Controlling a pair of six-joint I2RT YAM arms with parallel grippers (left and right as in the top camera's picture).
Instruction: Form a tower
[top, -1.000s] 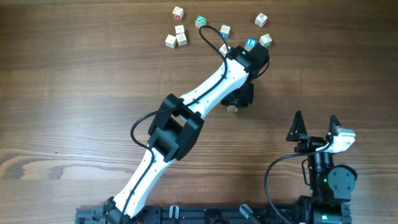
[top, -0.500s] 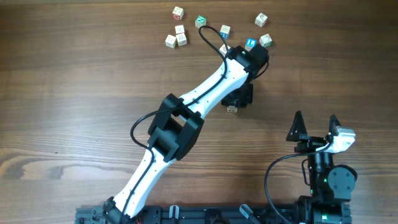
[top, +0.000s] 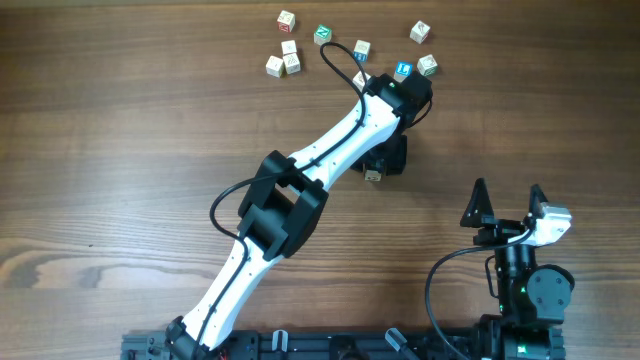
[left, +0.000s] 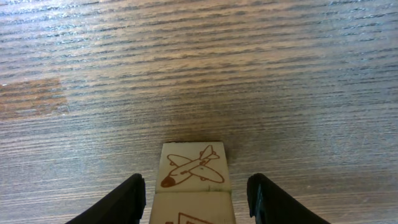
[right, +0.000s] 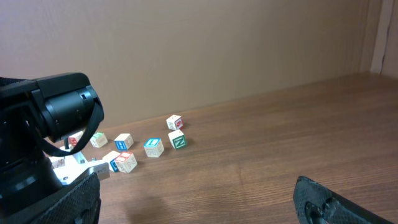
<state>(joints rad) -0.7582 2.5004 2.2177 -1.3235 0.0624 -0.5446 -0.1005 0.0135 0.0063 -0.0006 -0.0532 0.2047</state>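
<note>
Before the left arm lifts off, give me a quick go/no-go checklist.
1. Left pincer free of the airplane cube: ok, a gap shows on each side of the cube in the wrist view.
2. Airplane cube centred in the pincer for a straight lift-off: ok.
3. Cube square on whatever is under it: cannot tell, its base is out of frame.
4. Tower height: cannot tell, overhead shows only a bit of it under the left arm.
5. Right pincer open and well away from the tower: ok.
6. Loose cubes left to pick: ok, several lie at the far side.
</note>
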